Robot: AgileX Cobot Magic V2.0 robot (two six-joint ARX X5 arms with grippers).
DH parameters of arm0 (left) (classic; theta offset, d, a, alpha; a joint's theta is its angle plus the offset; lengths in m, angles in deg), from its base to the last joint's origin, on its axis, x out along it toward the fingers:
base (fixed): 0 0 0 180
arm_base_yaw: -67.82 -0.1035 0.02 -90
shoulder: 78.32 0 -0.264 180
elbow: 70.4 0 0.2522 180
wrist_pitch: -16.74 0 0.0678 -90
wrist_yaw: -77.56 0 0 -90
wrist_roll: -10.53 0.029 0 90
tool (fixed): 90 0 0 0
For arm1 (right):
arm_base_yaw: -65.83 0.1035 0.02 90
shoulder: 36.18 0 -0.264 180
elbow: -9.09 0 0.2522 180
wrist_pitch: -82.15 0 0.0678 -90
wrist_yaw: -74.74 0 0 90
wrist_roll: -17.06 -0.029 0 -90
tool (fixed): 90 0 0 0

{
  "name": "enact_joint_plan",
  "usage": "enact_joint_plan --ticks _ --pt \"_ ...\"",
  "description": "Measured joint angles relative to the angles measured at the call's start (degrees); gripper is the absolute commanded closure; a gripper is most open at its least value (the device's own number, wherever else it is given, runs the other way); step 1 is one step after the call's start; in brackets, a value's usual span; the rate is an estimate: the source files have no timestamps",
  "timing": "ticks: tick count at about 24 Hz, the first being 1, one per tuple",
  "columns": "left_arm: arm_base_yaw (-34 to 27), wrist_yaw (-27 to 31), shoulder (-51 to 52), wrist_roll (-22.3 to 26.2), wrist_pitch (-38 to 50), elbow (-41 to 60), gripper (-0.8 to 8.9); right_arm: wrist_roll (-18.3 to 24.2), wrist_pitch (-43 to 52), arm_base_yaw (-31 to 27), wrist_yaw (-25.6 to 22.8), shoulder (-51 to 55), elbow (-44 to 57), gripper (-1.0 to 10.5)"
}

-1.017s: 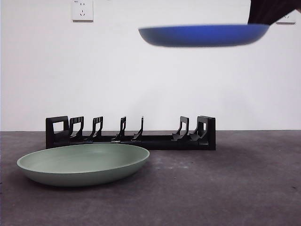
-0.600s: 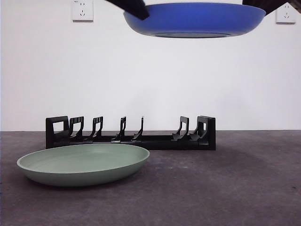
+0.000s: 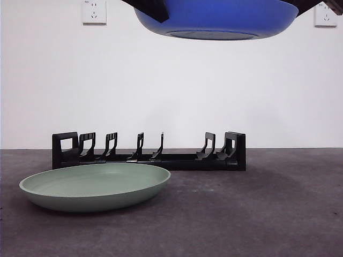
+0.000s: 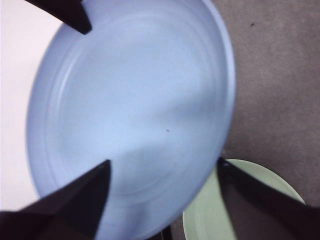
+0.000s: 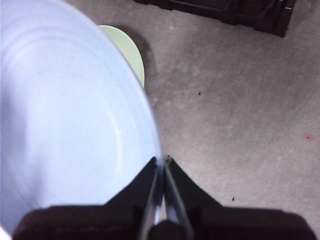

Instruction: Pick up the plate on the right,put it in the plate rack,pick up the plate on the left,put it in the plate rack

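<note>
A blue plate (image 3: 217,19) hangs high over the table, its underside toward the front view. My right gripper (image 5: 162,161) is shut on its rim (image 5: 150,125), at the plate's right edge (image 3: 308,4) in the front view. At the plate's other edge, my left gripper (image 4: 164,165) stands open, jaws wide apart on either side of the plate (image 4: 135,100). The green plate (image 3: 96,187) lies flat on the table at the left, just in front of the black plate rack (image 3: 150,155), whose slots hold nothing.
The dark grey table (image 3: 268,214) runs back to a white wall with two sockets (image 3: 94,12). From the right wrist view, the rack (image 5: 225,10) and the green plate (image 5: 127,50) lie below.
The blue plate has risen a little and tipped, showing more of its underside. A second black gripper has come in at its left edge.
</note>
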Motion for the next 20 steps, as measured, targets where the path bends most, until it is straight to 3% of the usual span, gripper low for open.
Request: enact_joint_plan --ticks 4,7,20 --pt "0.28 -0.9 0.0 -0.42 -0.98 0.0 7.33 -0.39 0.92 0.0 -0.07 0.0 0.0 9.6" --pt "0.72 -1.46 0.0 -0.42 -1.9 0.0 8.28 -0.55 1.38 0.0 -0.04 0.0 0.0 9.6" --pt "1.36 -2.67 -0.37 0.66 -3.74 0.02 8.22 -0.55 2.67 0.04 0.07 0.0 -0.15 9.5"
